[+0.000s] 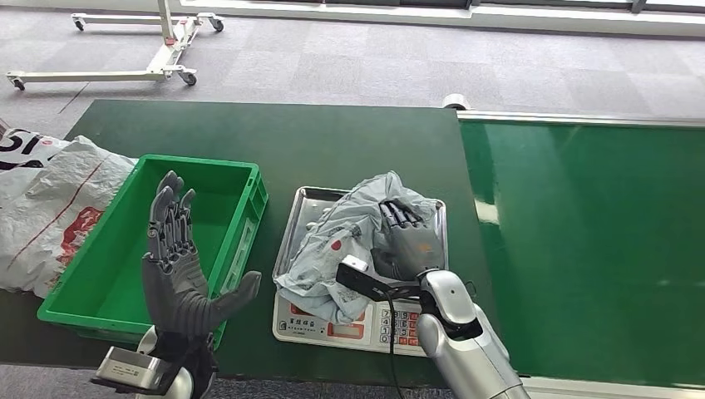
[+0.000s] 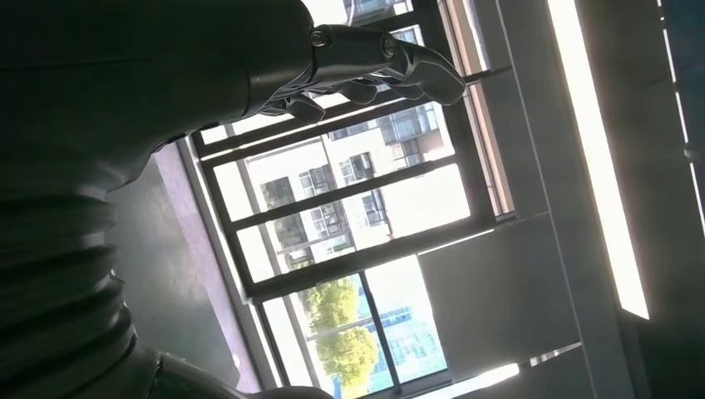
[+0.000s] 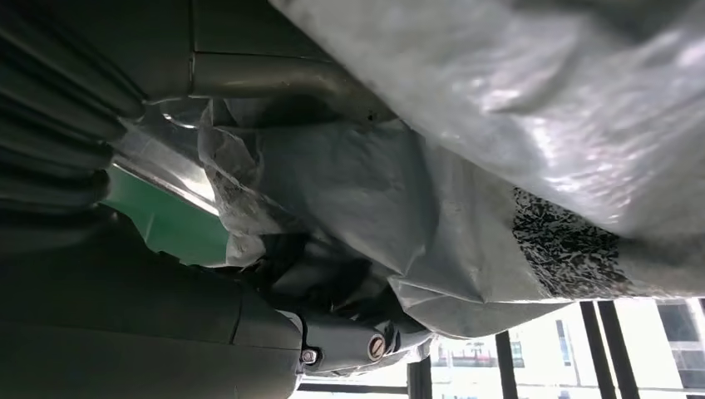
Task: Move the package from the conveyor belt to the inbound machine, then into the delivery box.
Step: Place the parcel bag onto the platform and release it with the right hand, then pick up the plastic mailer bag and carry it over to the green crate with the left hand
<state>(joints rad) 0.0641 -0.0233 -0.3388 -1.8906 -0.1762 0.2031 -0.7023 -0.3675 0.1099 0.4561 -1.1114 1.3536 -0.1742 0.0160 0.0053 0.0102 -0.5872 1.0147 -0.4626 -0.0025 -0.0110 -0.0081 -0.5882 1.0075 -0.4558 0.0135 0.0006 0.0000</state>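
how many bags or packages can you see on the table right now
2: a grey package on the scale's tray, under the right hand, and a white sack left of the green bin. None visible inside the bin.

Dark grey ribbed left hand (image 1: pixel 176 274) with thick thumb, silver box at wrist. Dark right hand (image 1: pixel 405 241) on silver rounded arm, black cable, small screws

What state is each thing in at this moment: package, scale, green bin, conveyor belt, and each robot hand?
Package: crumpled, lying on the scale's tray.
Scale: loaded with the package.
Green bin: empty.
Conveyor belt: bare.
Right robot hand: on the package, gripping it.
Left robot hand: raised, fingers spread, holding nothing.
White sack: lying beside the bin.
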